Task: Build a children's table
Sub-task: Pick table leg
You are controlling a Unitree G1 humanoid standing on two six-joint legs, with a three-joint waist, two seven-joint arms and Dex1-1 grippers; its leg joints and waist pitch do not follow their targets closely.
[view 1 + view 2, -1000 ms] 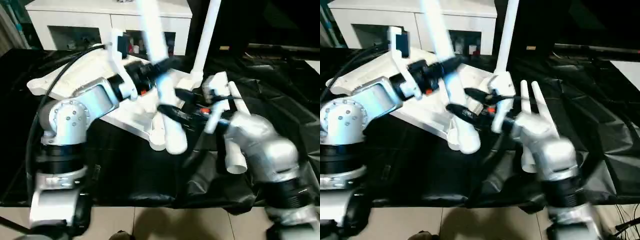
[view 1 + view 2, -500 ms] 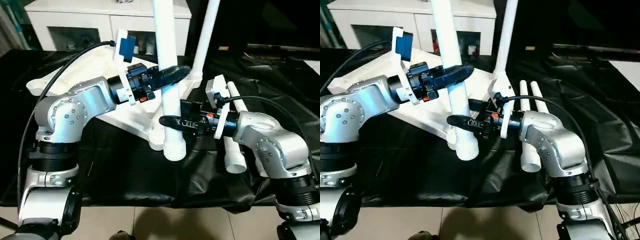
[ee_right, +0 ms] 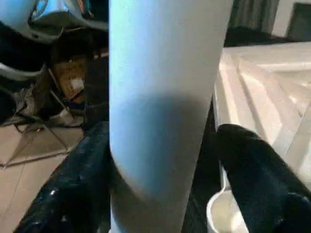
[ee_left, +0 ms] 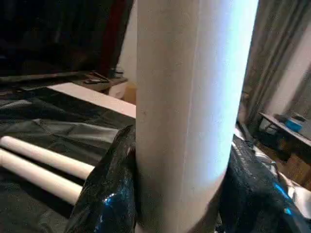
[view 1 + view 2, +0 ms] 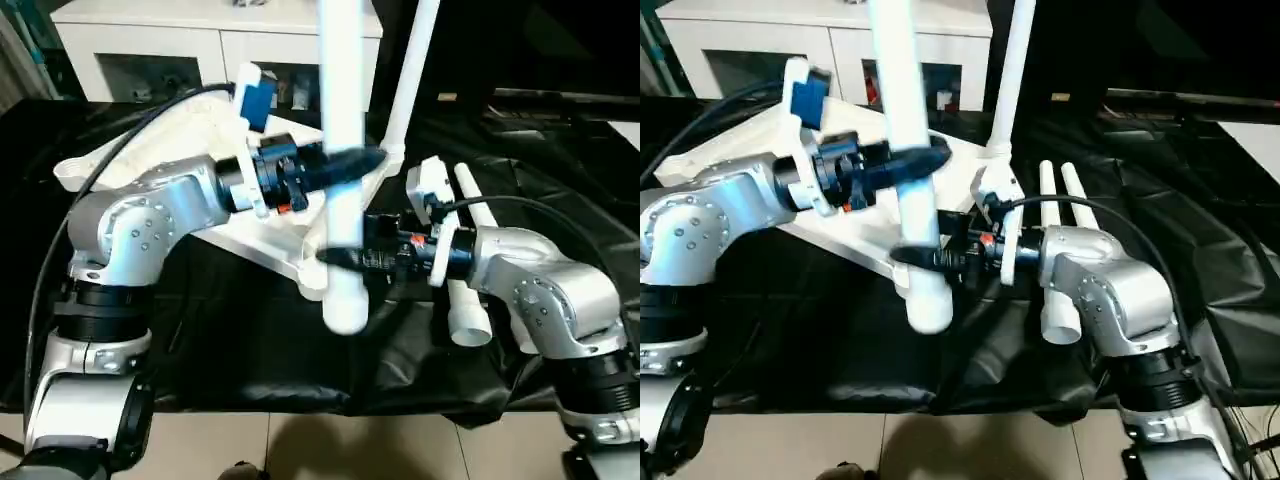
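A white tapered leg [image 5: 342, 120] stands nearly upright in the air, and my left gripper holds it. My left gripper [image 5: 347, 163] is shut on its middle; in the left wrist view its black fingers [image 4: 111, 194] press the tube [image 4: 189, 107] from both sides. My right gripper [image 5: 338, 257] is open around it lower down, just above the open bottom end. That end hangs over the near corner of the upturned white tabletop [image 5: 165, 150]. Another leg [image 5: 412, 70] stands in a far corner socket. Two more legs [image 5: 468, 262] lie on the black cloth to the right.
A white cabinet with glass doors [image 5: 160, 40] stands behind the table. Crinkled black cloth [image 5: 250, 340] covers the work surface down to its front edge, with floor tiles [image 5: 300, 450] below. The ribbed tabletop [image 3: 262, 82] lies close beside the held leg.
The held leg has swung from leaning left to nearly upright, and its bottom end has dropped slightly. My left gripper stays shut on it.
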